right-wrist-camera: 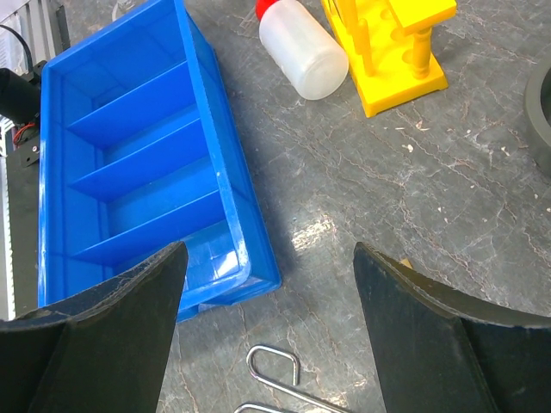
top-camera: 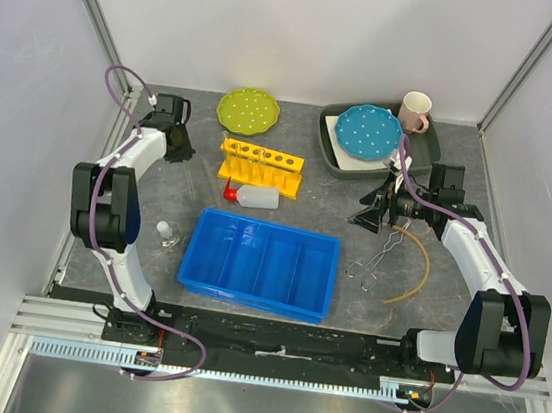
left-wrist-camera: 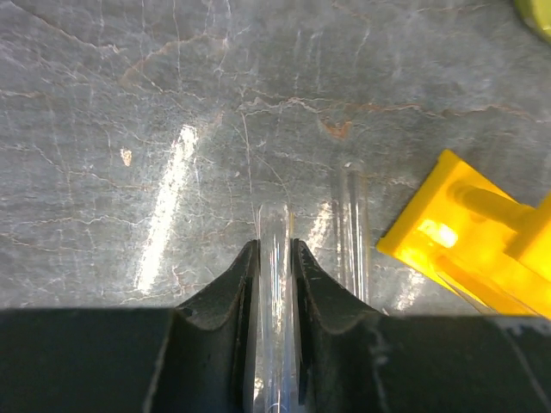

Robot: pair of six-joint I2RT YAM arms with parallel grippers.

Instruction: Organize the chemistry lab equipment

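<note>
One clear glass tube (left-wrist-camera: 275, 225) is lifted off the counter (left-wrist-camera: 129, 103) left of the yellow rack (left-wrist-camera: 469, 249), with the left claw (left-wrist-camera: 275, 258) pinching it. The right claw (right-wrist-camera: 269, 254) is hovering spread over the tongs (right-wrist-camera: 273, 349). Next is probably uprighting the tube for the rack.

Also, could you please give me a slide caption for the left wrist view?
Left end effector closed on a clear glass tube, a second tube and the yellow rack alongside.

No readable text, labels, brand marks or nos. on any item in all three views
</note>
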